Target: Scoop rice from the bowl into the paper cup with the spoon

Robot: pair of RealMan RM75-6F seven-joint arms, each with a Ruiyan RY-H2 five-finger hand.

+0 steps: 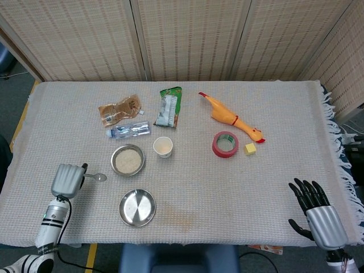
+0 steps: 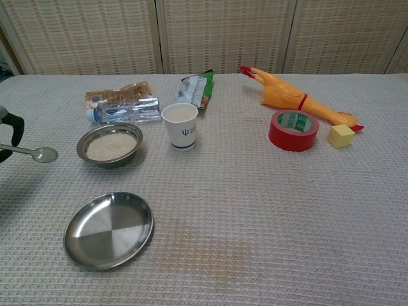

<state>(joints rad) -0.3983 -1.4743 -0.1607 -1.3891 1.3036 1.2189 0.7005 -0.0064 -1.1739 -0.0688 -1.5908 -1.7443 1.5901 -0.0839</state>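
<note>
Spoon (image 2: 37,153) gripped level in left robot hand (image 1: 67,180), at nine o'clock of rice bowl (image 2: 110,144), ready for scooping; right robot hand (image 1: 318,213) idle, fingers spread, empty

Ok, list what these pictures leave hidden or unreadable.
- Left hand's grip on the spoon: head view shows only the hand's back; chest view cuts it at the left edge.
- Right hand: outside chest view.
- Paper cup contents: rim hides them in chest view; too small in head view.
- Snack packet print: too small.
</note>
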